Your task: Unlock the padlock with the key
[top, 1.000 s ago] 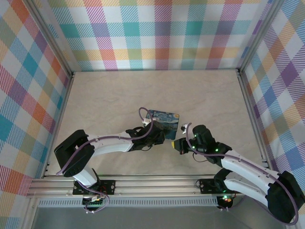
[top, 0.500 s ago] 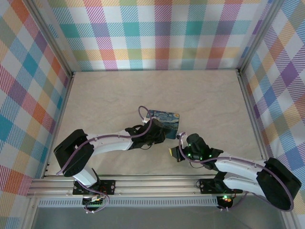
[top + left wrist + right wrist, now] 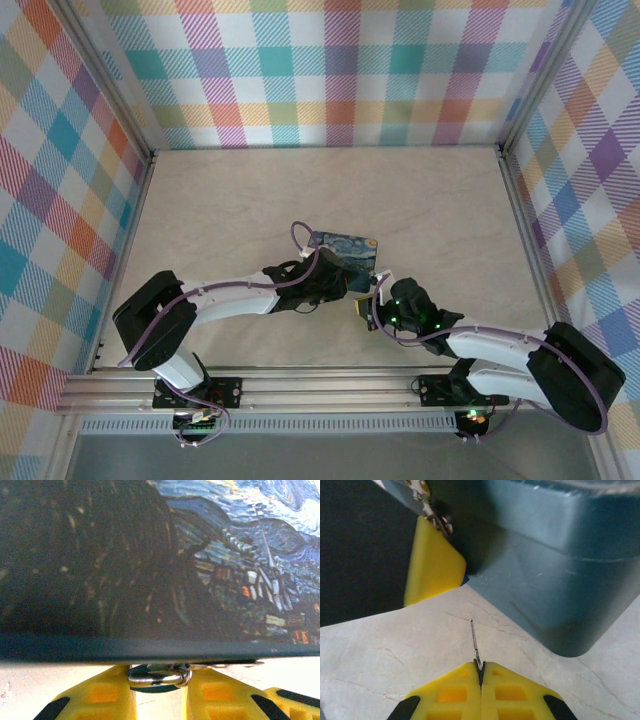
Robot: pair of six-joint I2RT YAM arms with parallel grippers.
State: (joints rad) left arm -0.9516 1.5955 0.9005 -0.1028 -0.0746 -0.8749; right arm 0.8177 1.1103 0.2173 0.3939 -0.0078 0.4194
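While R hand [image 3: 481, 666] pinches key [image 3: 474, 639], box [image 3: 545, 555] crowds padlock [image 3: 156, 676] in L hand [image 3: 159, 692].

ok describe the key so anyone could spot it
Start at the dark-blue painted box. Near its corner the right gripper is shut on the key: a thin pale metal sliver poking from yellow fingertips, far slimmer than anything nearby.

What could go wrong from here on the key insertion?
1. The key sticks out as a thin blade from the shut right gripper. Any side load could pivot it or make it slip in the grip.
2. The padlock sits tight under the edge of the box, in the left gripper, and its keyhole is not visible. The key may hit the box instead.
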